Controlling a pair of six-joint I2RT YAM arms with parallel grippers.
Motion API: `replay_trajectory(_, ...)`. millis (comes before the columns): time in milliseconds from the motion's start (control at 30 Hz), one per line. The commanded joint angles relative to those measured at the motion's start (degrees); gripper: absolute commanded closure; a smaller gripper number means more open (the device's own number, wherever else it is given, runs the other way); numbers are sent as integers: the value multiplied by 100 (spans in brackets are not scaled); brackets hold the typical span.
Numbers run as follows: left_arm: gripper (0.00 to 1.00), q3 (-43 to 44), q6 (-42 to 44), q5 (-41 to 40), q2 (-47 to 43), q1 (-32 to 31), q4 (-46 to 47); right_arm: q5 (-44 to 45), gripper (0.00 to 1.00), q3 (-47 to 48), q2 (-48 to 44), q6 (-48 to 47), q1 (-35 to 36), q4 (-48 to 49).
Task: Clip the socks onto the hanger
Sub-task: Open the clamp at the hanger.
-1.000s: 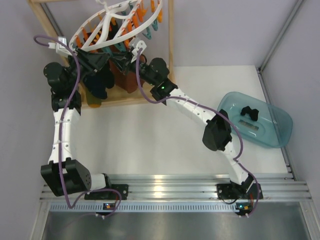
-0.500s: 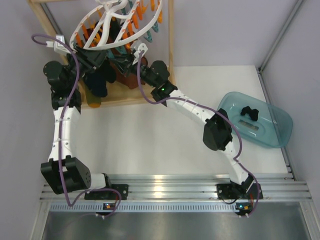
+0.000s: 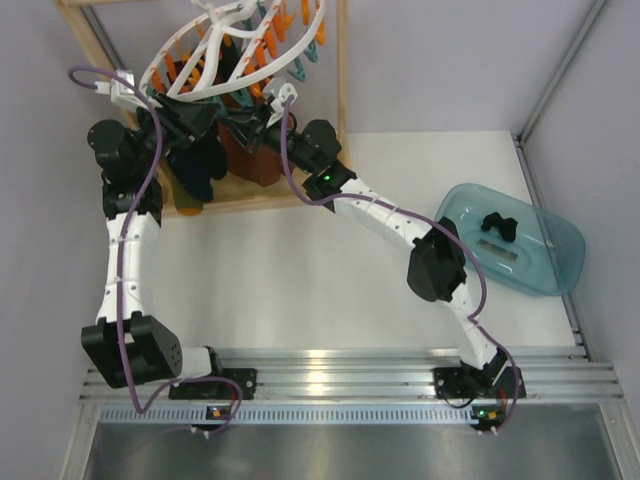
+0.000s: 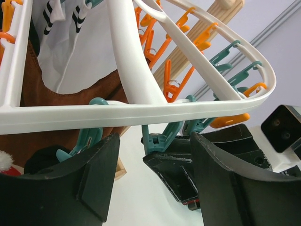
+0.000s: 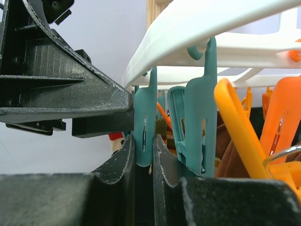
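Note:
The round white hanger (image 3: pixel 240 45) with orange and teal clips hangs in the wooden frame at the top left. My right gripper (image 5: pixel 143 139) is shut on a teal clip (image 5: pixel 144 117) on the hanger's ring; it also shows in the top view (image 3: pixel 250 122). My left gripper (image 4: pixel 155 137) is open and empty just below the ring (image 4: pixel 141 110), its fingers (image 4: pixel 94 174) on either side of that teal clip (image 4: pixel 160 139) and the right gripper's tip. Dark socks (image 3: pixel 195 170) hang under the left gripper. One black sock (image 3: pixel 497 224) lies in the teal tub.
The wooden frame (image 3: pixel 340 70) surrounds the hanger. Rust-brown cloth (image 3: pixel 255 160) hangs from clips behind the grippers. A clear teal tub (image 3: pixel 545 260) stands at the right of the white table. Both arms meet close together under the hanger.
The hanger has swung slightly and settled. Both grippers have stayed under its ring with only small shifts.

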Motion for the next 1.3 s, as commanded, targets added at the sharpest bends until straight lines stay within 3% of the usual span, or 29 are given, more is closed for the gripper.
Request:
replay_trajectory(0,33,122,-124,-28,-112,-2,501,-400,100,64,-429,114,77,221)
replay_trajectory(233,36,201,-590,-265,125,-63,977,-488,100,28,-455,149,69,203)
replay_trajectory(567,37,289,-459,-441,266,-195,986,-515,100,29,-455,202,86,273)
replay_trajectory(867,40,368,-73,-90,407,-274,1206,-506,100,64,-446,281,77,291)
replay_trajectory(1267,45,429,-186,-643,451,-274,1117,-524,100,-15,-482,203,77,256)
